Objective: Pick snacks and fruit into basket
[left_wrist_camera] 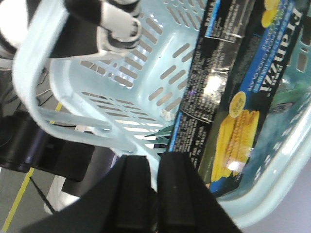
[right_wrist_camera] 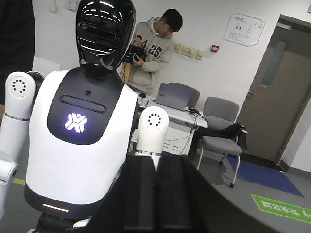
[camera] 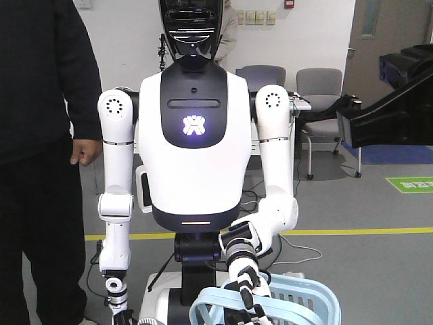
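A white-and-black humanoid robot [camera: 193,156] fills the middle of the front view, chest emblem lit, with a person in black [camera: 40,135] standing just beside its shoulder at the picture's left edge. In the right wrist view a brown door [right_wrist_camera: 277,97] stands at the far right. A man in a grey hoodie [right_wrist_camera: 153,48] holds a camera behind the humanoid, and grey chairs [right_wrist_camera: 221,126] line the wall near a desk bearing a laptop [right_wrist_camera: 172,97].

The light blue basket [camera: 308,292] hangs low in front of the humanoid, which has one hand [camera: 245,281] wrapped around the hoop handle. The left wrist view looks down into the basket past its slotted walls. The Franzzi box [left_wrist_camera: 233,97] lies inside, printed face up with the yellow biscuits showing. It stretches along the basket's right wall, and one short end reaches the rim nearest the camera. Something dark green peeks out from under the box's far edge; what it is cannot be told.

The left gripper [left_wrist_camera: 156,160] hovers over the basket's near rim, its black fingers pressed together with nothing between them. The right gripper [right_wrist_camera: 155,162] points at the humanoid's torso, its fingers likewise closed and empty.
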